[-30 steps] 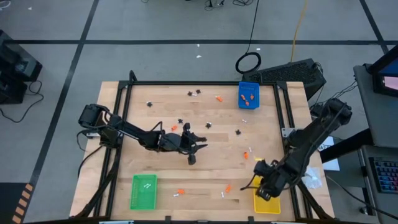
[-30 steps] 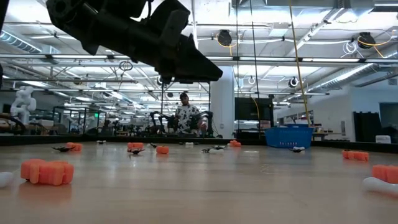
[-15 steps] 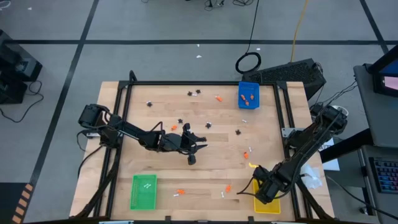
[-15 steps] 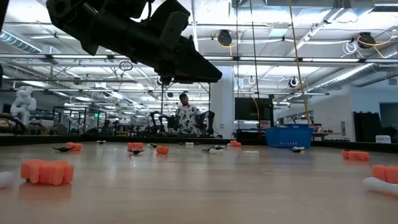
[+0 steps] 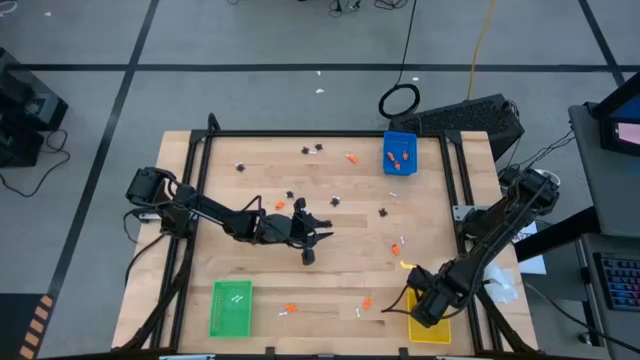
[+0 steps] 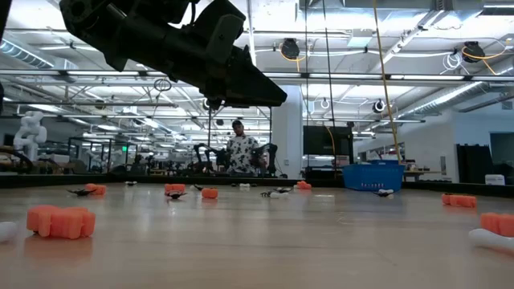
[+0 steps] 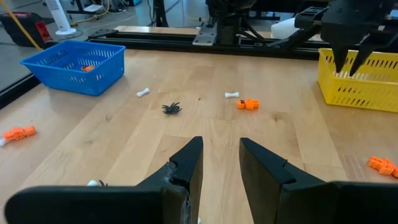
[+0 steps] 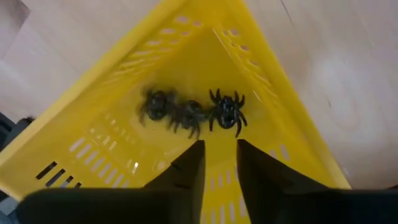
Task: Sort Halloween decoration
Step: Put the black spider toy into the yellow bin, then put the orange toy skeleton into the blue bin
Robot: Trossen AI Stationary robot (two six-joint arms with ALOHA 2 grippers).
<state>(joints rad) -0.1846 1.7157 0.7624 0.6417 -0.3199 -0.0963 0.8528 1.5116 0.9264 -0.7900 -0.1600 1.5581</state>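
Observation:
Tiny Halloween trinkets lie scattered on the wooden table: an orange lump (image 7: 247,104), a black spider (image 7: 171,108) and a white bone (image 7: 232,94). My right gripper (image 8: 219,146) points down over the yellow tray (image 5: 430,328) at the near right, open, with nothing between its fingers. Three black spiders (image 8: 225,111) lie on the tray's floor below it; the one farthest from the corner looks blurred. My left gripper (image 7: 221,142) hangs open above the table's middle (image 5: 322,236), clear of everything.
A blue tray (image 5: 400,153) with orange lumps stands at the far right. A green tray (image 5: 230,307) with white bones stands at the near left. More trinkets lie across the far half and along the near edge (image 5: 290,308). A black rail frames the table.
My right gripper has sunk a little toward the yellow tray and tipped more steeply downward, and its fingers have been opening.

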